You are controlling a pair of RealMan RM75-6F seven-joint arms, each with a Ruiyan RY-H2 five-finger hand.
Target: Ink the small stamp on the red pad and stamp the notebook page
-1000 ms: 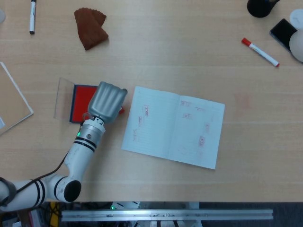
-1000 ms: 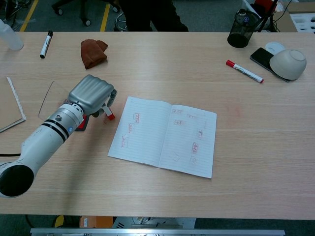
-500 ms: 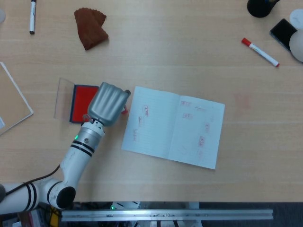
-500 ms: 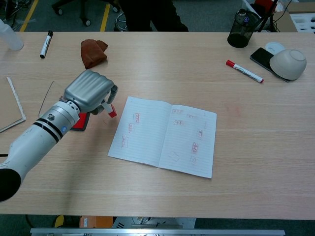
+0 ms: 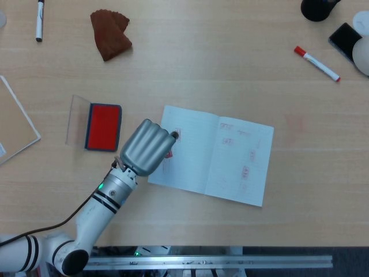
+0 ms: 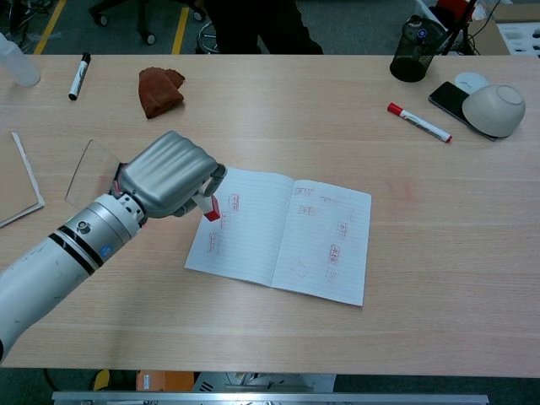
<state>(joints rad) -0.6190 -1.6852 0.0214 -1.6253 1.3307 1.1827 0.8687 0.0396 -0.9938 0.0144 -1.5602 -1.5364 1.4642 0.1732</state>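
Observation:
My left hand [image 5: 149, 148] [image 6: 169, 175] hovers over the left edge of the open notebook [image 5: 212, 154] [image 6: 283, 234], fingers curled around the small stamp [image 6: 209, 208]. The stamp's red end points down at the left page, just above the paper in the chest view. In the head view the hand covers nearly all of the stamp. The red ink pad [image 5: 104, 126] lies uncovered on the table left of the notebook, with its clear lid [image 5: 76, 119] beside it. Both pages carry several faint red stamp marks. My right hand is in neither view.
A brown cloth [image 5: 110, 33] and a black marker [image 5: 39, 19] lie at the back left. A red-capped marker [image 5: 316, 63], a phone [image 5: 345, 38], a white bowl [image 6: 494, 110] and a dark cup [image 6: 413, 50] sit at the back right. A framed board [image 5: 14, 124] is at the left edge.
My left hand, holding the stamp, has moved right from over the ink pad to above the notebook's left page. The pad is now fully uncovered.

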